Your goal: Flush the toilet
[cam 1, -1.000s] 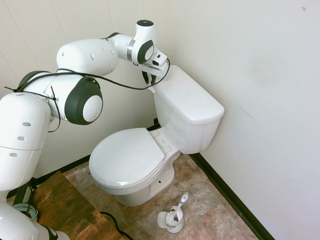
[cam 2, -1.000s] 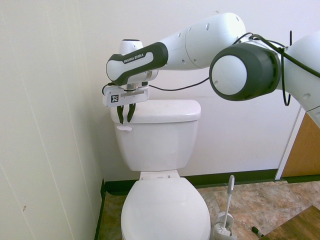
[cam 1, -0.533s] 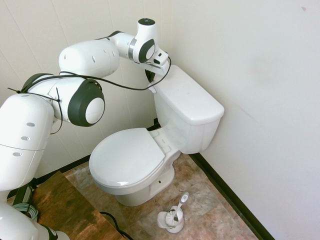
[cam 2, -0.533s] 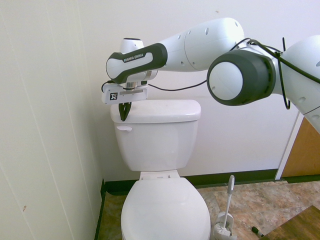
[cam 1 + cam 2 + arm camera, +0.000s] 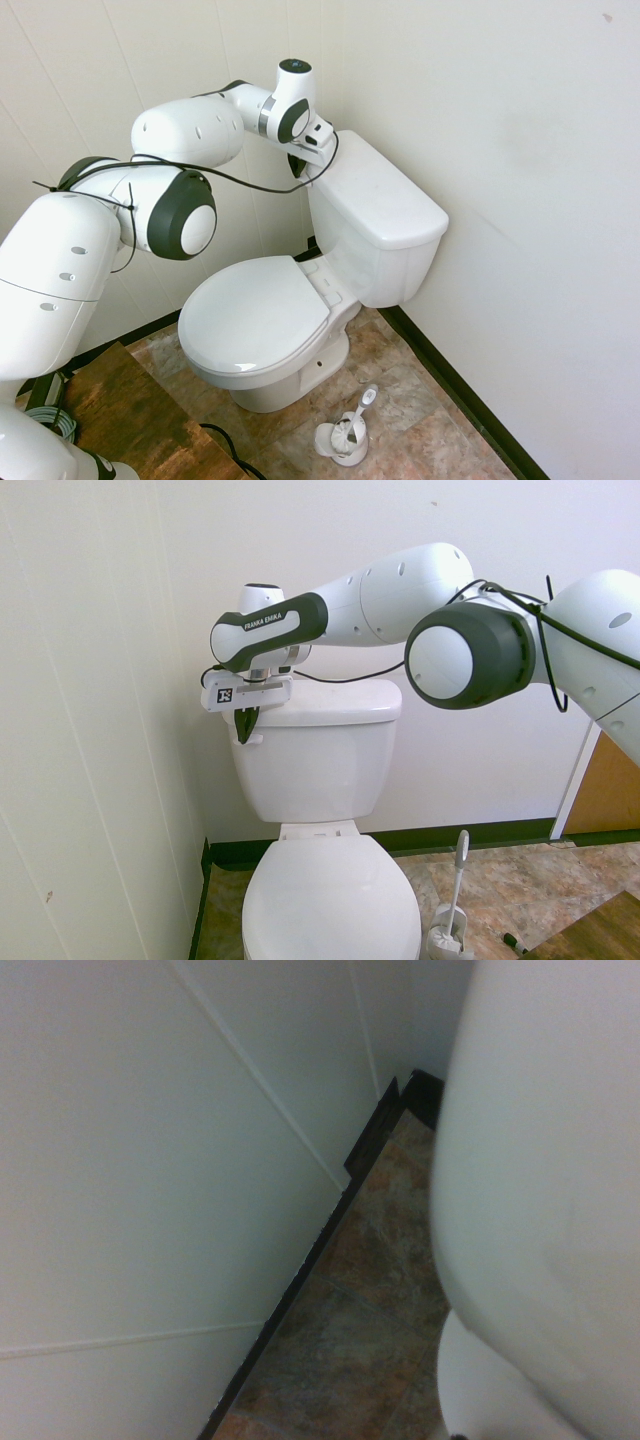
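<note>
First exterior view: My white arm (image 5: 187, 132) extends from the left toward the far end of the tank. The task's object, a glossy white ceramic toilet (image 5: 375, 260) with an oval lid and boxy tank, stands right of the arm, against the right wall. The oval lid (image 5: 255, 315) is down. A white toilet brush (image 5: 362, 405) stands in its white holder (image 5: 343, 444) on the mottled brown floor (image 5: 415, 400), on the near side of the toilet.

Second exterior view: My black two-finger gripper (image 5: 243, 740) points downward at the tank's left front corner. Both fingers are closed together. Their tips align with the small white flush lever (image 5: 256, 739); contact cannot be determined.

Wrist view: A pale panelled wall (image 5: 150, 1180), dark baseboard (image 5: 290, 1295) and part of the white toilet are visible.
</note>
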Robot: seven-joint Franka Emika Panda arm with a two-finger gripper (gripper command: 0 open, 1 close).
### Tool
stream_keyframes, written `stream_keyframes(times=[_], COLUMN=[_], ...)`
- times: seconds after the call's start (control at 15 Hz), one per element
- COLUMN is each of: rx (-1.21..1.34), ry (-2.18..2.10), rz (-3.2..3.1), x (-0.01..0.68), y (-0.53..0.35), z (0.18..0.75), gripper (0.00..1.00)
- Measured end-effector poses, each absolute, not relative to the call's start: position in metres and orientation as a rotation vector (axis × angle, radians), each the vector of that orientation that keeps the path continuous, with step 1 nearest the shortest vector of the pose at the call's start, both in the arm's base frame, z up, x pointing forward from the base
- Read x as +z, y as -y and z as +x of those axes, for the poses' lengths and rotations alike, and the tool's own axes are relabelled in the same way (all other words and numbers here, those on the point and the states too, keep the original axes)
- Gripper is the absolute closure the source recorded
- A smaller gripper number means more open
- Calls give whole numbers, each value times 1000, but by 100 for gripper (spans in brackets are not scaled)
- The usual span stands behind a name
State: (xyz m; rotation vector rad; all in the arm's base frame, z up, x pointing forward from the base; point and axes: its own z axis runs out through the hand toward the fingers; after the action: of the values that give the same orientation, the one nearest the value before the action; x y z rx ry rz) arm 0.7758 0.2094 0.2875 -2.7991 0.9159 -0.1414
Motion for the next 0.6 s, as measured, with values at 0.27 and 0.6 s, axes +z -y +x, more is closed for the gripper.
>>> stream_keyframes(times=[0.27, 0.6], rx=[-141, -174], ry=[-920, -948], rz=[-2795, -2780], x=[284, 308], y=[-209, -204], z=[776, 776], gripper=[100, 100])
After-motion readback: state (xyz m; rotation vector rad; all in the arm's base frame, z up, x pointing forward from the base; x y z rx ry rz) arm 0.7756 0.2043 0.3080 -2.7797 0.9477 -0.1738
